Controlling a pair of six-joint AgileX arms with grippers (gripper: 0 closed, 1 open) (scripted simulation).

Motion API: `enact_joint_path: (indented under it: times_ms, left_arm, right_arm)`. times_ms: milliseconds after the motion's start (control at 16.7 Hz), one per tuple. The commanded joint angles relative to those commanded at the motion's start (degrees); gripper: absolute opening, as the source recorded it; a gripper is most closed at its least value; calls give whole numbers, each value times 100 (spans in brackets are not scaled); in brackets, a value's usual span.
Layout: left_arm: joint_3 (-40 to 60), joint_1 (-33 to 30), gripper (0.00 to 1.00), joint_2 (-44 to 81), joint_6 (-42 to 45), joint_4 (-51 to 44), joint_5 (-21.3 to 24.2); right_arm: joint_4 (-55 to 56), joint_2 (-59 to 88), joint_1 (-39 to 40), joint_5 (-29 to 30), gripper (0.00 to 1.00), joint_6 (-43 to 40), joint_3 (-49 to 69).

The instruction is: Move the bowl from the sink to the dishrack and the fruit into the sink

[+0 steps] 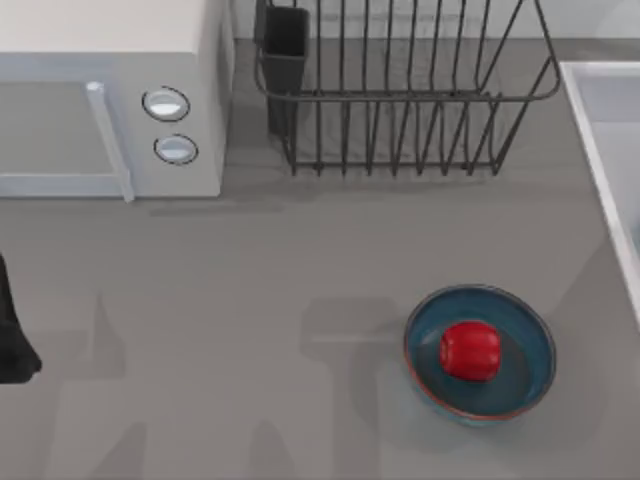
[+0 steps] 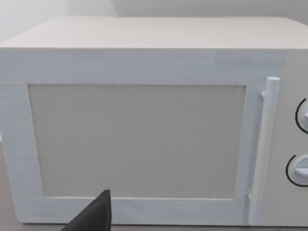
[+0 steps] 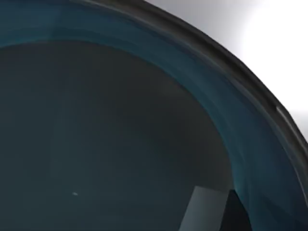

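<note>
The right gripper sits right above a blue bowl (image 3: 120,134); grip unclear. Pinch its rim firmly before lifting.

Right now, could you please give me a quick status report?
Left arm parked at the table's left edge. Fruit sits in a bowl on the table, left of the sink. Dishrack holds no bowl. Right wrist view shows a teal bowl's inside close up.

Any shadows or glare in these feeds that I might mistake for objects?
Top view: soft grey arm-shaped shadows on the table left of the bowl holding the fruit. Right wrist view: a teal bowl interior in shade, bright glare at one corner. Left wrist view: evenly lit microwave.
</note>
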Motion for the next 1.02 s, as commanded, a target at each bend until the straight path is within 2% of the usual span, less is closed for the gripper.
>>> enact_joint_path:
  times_ms: [660,1020]
  left_arm:
    - [0,0,100,0,0,0,0]
    - [0,0,100,0,0,0,0]
  right_arm:
    - [-39,-106,-12,-7,0,-22,-56]
    - [-889,-1666,-586,-73,0,-633,-854]
